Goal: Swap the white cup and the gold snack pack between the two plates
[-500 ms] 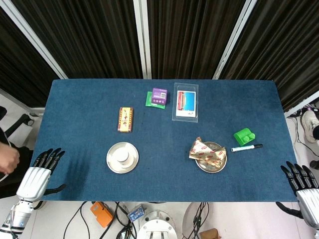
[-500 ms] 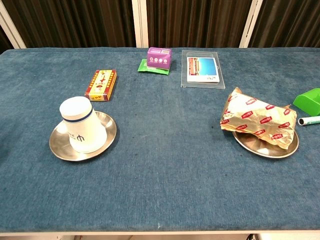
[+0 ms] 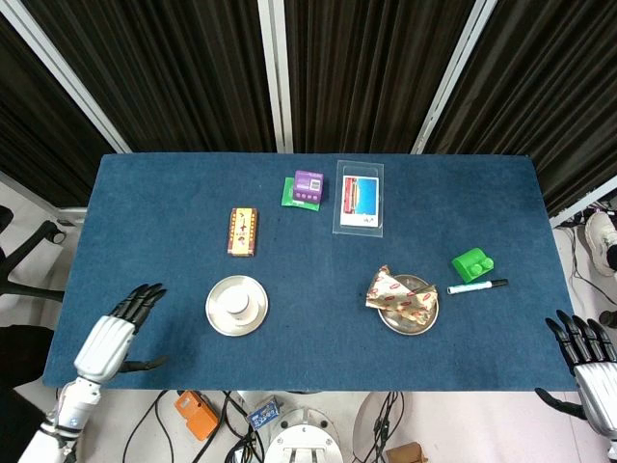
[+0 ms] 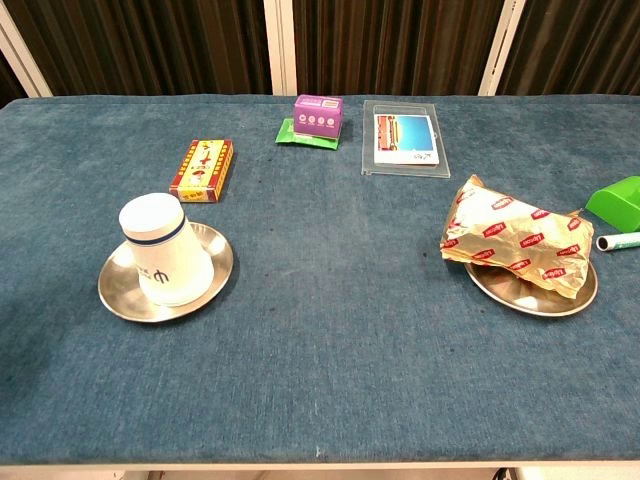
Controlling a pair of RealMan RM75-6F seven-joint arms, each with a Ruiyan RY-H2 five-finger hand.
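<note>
Head view shows the left hand (image 3: 114, 333) over the near left corner of the blue table (image 3: 174, 212), its dark fingers (image 3: 140, 299) stretched out and spread, holding nothing and touching no object. The right hand (image 3: 590, 362) sits off the near right edge, partly cut by the frame; its fingers (image 3: 571, 331) look extended and apart with nothing in them, though the view there is poor. Neither hand appears in the chest view.

The white cup (image 4: 163, 249) stands upside down on the left plate (image 4: 215, 270), a dark band round its upper part. The gold snack pack (image 4: 515, 238) lies across the right plate (image 4: 520, 296), overhanging its rim. Both are well apart from the hands.

Farther back lie a red and yellow box (image 4: 203, 169), a purple box (image 4: 318, 114) on a green packet (image 4: 290, 133), and a clear-sleeved card (image 4: 405, 138). A green object (image 4: 617, 198) and a marker (image 4: 620, 241) lie near the right plate.
</note>
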